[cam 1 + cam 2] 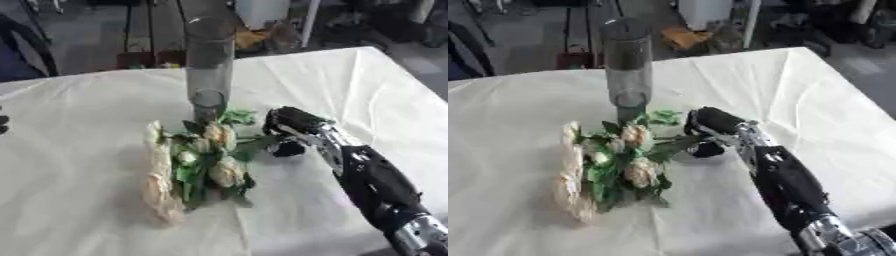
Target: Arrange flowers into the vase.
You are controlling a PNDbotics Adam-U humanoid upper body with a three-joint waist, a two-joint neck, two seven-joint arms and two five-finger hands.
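A bunch of cream artificial roses with green leaves (201,160) lies mid-table on the white-clothed table (79,210), open cloth all around. The right robot hand (293,131), fingers curled, touches its stems; the tall clear glass vase (208,65) stands just behind, toward the far edge.

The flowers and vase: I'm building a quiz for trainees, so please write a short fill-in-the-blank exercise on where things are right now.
1. The bunch of flowers lies on the ____ cloth of the table.
2. The clear glass vase stands ____ on the table, beyond the flowers.
3. The hand beside the flowers is the robot's ____ hand.

Missing words: white; upright; right
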